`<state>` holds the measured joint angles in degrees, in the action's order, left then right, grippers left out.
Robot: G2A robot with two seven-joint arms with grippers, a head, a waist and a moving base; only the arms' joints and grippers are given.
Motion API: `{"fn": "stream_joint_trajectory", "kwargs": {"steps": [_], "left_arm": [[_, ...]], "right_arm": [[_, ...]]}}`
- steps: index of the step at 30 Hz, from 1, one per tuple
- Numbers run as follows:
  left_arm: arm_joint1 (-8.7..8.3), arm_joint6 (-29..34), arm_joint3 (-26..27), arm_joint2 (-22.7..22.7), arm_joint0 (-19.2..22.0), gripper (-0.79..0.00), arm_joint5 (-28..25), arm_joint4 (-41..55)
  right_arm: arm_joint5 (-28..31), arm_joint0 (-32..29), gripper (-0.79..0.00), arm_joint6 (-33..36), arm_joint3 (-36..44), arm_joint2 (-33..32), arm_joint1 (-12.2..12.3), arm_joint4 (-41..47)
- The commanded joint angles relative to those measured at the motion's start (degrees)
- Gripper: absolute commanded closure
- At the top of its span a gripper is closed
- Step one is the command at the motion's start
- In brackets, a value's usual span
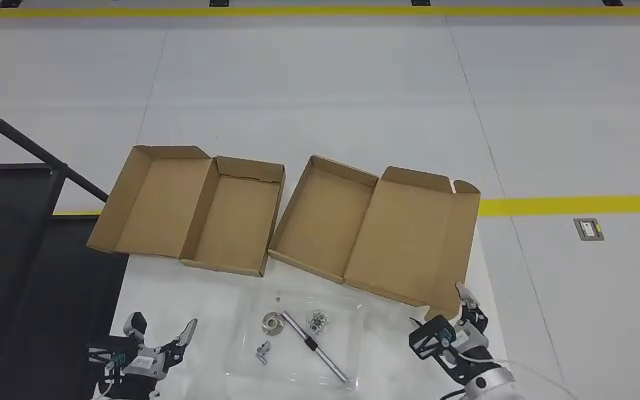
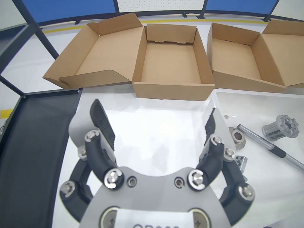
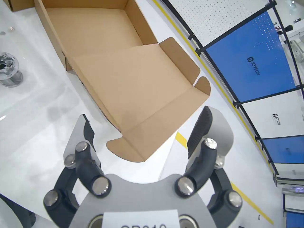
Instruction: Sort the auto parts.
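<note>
Several metal parts lie in a clear tray (image 1: 350, 305) at the table's front middle: a long rod (image 1: 314, 347), a round bushing (image 1: 271, 322), a ribbed spool (image 1: 319, 320) and a small bracket (image 1: 263, 351). In the left wrist view I see the rod (image 2: 266, 142), bushing (image 2: 236, 136), spool (image 2: 281, 127) and bracket (image 2: 241, 162). My left gripper (image 1: 160, 330) (image 2: 155, 110) stands open at the front left, empty, beside the tray. My right gripper (image 1: 452, 312) (image 3: 146, 122) stands open at the front right, empty, over the right box's lid flap. The spool (image 3: 8, 71) lies off to its side.
Two open cardboard boxes stand behind the tray, a left box (image 1: 232, 220) and a right box (image 1: 325, 215), each with its lid folded flat beside it. A black tray (image 2: 30, 148) lies next to my left gripper. A tiny nut (image 2: 226, 116) rests in the clear tray.
</note>
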<state>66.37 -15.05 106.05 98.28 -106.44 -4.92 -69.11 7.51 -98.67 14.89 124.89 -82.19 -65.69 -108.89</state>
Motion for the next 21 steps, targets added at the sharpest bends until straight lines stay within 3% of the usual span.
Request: {"fn": "stream_joint_trajectory", "kwargs": {"steps": [1, 5, 17, 21], "left_arm": [[0.0, 0.01, 0.0, 0.0, 0.0, -0.785, -0.01, 0.0], [0.0, 0.01, 0.0, 0.0, 0.0, -0.785, -0.01, 0.0], [0.0, 0.01, 0.0, 0.0, 0.0, -0.785, -0.01, 0.0], [0.05, 0.92, 0.32, -0.44, 0.98, -0.785, 0.36, -1.57]], "right_arm": [[3.28, -0.73, -0.785, -2.07, 0.46, -1.48, 0.13, 4.54], [9.57, -1.23, -0.785, -0.67, 2.49, -1.27, 0.3, 7.48], [9.79, -1.16, -0.785, -0.78, 2.57, -1.07, 0.31, 7.32], [19.45, 3.24, -0.785, -0.69, 4.59, 6.64, 0.63, -2.97]]}}
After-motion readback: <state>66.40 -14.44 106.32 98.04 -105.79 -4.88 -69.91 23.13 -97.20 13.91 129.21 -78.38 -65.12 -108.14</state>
